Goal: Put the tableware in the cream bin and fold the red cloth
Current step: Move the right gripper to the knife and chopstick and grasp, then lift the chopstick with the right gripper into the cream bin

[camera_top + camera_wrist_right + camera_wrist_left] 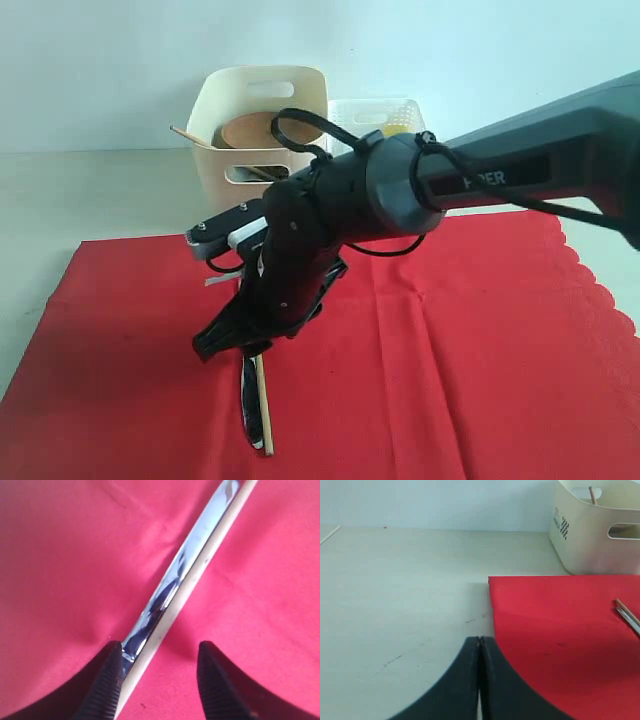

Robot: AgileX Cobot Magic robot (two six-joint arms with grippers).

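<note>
Straddling knife [172, 580], chopstick [200, 565]: right end effector [160, 648]

The red cloth [450, 340] is spread flat on the counter [60, 200], with faint creases across it and its scalloped edge on the right of the exterior view. On it, left of middle, the knife [248, 405] and a chopstick [264, 410] lie side by side, touching, shiny blade against pale wood. Behind the cloth the cream bin [215, 110] stands upright, with the brown plate [250, 130] leaning inside and the second chopstick [185, 133] poking out over its left rim.
</note>
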